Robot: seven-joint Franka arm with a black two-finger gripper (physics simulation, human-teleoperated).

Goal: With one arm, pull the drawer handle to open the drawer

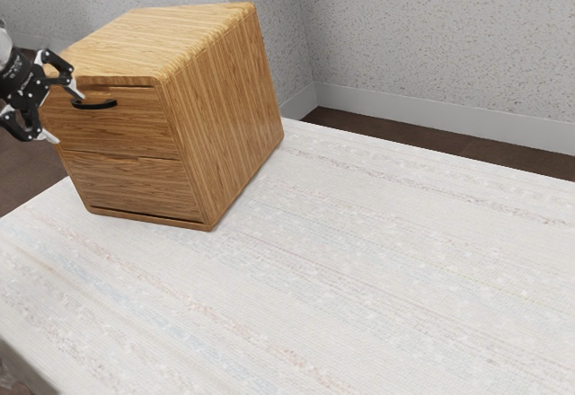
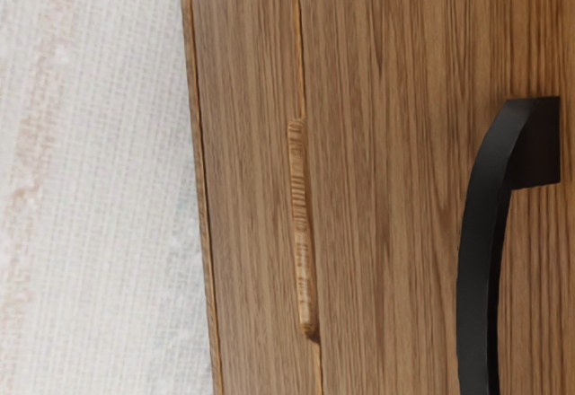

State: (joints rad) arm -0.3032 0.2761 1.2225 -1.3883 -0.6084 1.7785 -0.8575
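Wrist view: black handle [image 2: 478, 260] on drawer [image 2: 395, 99]

Raised side overview; wrist close-up; shared handle [image 1: 94, 104]

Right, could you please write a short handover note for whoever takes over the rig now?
Fingers: open, beside the end of the black handle, not closed on it.
Things: wooden cabinet on the table; the handle is on its top drawer.
Done: hand is at the handle.
Left: close on the handle and pull; the drawer looks shut.
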